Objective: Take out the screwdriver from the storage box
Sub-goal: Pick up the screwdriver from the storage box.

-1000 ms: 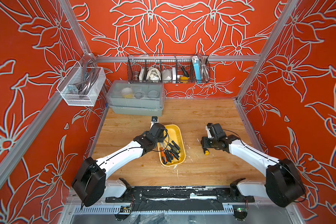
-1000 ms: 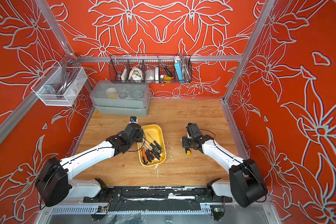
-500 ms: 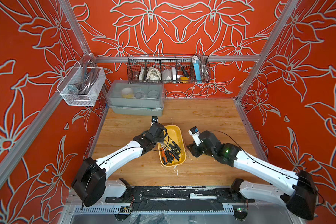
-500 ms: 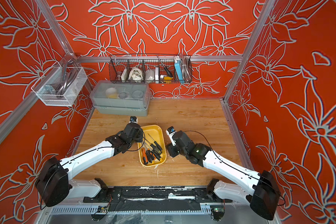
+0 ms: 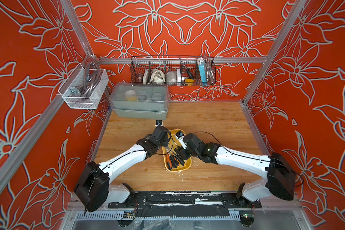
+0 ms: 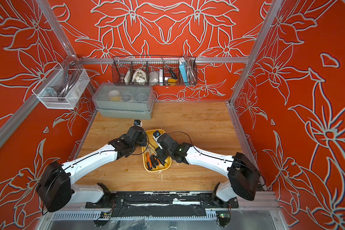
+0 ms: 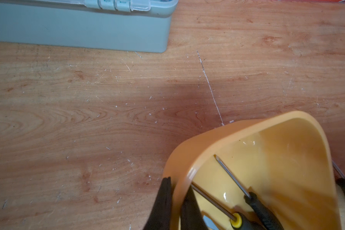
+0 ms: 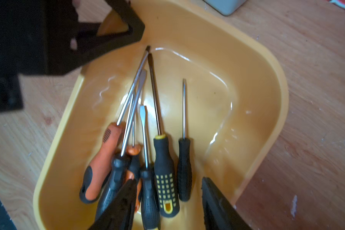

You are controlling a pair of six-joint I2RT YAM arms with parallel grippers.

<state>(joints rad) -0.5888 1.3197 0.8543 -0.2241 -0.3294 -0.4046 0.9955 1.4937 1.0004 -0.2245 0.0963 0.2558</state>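
Several screwdrivers (image 8: pixel 164 169) lie in the box (image 8: pixel 277 83), with their handles bunched at the end nearer the robot and their shafts pointing to the far end. The box is held up off the bench (image 5: pixel 207 123), between the two arms. Right hand (image 8: pixel 168 181): fingers spread above the handles, holding none. Left hand (image 7: pixel 176 187): pinching the box's left wall, one finger inside and one outside. Grey case (image 5: pixel 139 103): well behind the box, at the back wall.
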